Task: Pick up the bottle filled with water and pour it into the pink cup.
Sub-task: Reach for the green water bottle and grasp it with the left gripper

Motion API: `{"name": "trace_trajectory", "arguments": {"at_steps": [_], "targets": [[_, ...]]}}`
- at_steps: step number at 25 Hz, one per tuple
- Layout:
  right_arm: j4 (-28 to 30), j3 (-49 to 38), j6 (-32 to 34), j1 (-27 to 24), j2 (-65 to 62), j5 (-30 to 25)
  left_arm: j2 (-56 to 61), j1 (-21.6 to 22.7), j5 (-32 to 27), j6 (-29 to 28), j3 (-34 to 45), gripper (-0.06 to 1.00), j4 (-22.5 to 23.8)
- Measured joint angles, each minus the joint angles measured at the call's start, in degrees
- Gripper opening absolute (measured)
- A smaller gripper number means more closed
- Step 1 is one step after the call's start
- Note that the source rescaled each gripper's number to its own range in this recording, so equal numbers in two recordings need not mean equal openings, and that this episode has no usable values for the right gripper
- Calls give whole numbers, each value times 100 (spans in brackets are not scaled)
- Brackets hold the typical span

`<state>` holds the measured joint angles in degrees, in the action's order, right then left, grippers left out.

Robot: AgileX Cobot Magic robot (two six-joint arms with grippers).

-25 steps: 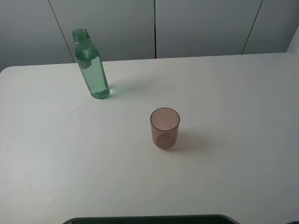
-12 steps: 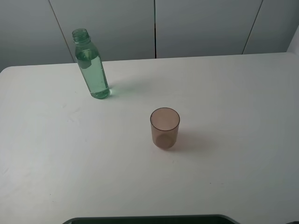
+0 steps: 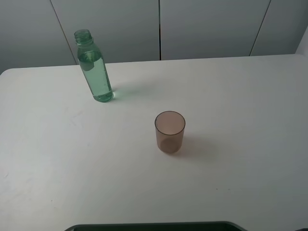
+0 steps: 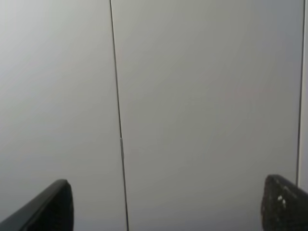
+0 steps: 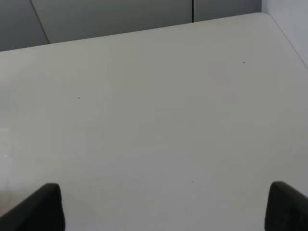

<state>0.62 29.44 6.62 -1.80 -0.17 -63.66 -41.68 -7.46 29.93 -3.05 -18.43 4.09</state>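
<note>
The bottle (image 3: pixel 95 72), clear green-tinted and capless with water inside, stands upright at the back left of the white table (image 3: pixel 240 106). The pink cup (image 3: pixel 169 132), a translucent brownish-pink tumbler, stands upright near the table's middle, to the right of and nearer than the bottle. No arm shows in the exterior high view. My left gripper (image 4: pixel 166 204) is open and empty, with only grey wall between its fingertips (image 4: pixel 48 209). My right gripper (image 5: pixel 166 207) is open and empty over bare table; its fingertips (image 5: pixel 41 207) show at the frame's edge. Neither wrist view shows the bottle, but a sliver of the cup shows at the right wrist view's left edge.
Grey wall panels (image 3: pixel 207 26) run behind the table's far edge. A dark rounded edge (image 3: pixel 154 226) lies along the near side of the exterior high view. The table's far right corner (image 5: pixel 262 19) shows in the right wrist view.
</note>
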Motion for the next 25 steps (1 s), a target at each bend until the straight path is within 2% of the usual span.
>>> {"name": "trace_trajectory", "arguments": {"at_steps": [4, 12, 20, 25], "targets": [[0, 0, 0, 0, 0, 0, -952, 0, 1138, -409, 385, 100, 569], [0, 0, 0, 0, 0, 0, -2818, 0, 2103, -531, 406, 100, 1131], [0, 0, 0, 0, 0, 0, -4648, 0, 3699, -531, 395, 100, 1282], [0, 0, 0, 0, 0, 0, -5622, 0, 3876, -531, 300, 100, 1311]]}}
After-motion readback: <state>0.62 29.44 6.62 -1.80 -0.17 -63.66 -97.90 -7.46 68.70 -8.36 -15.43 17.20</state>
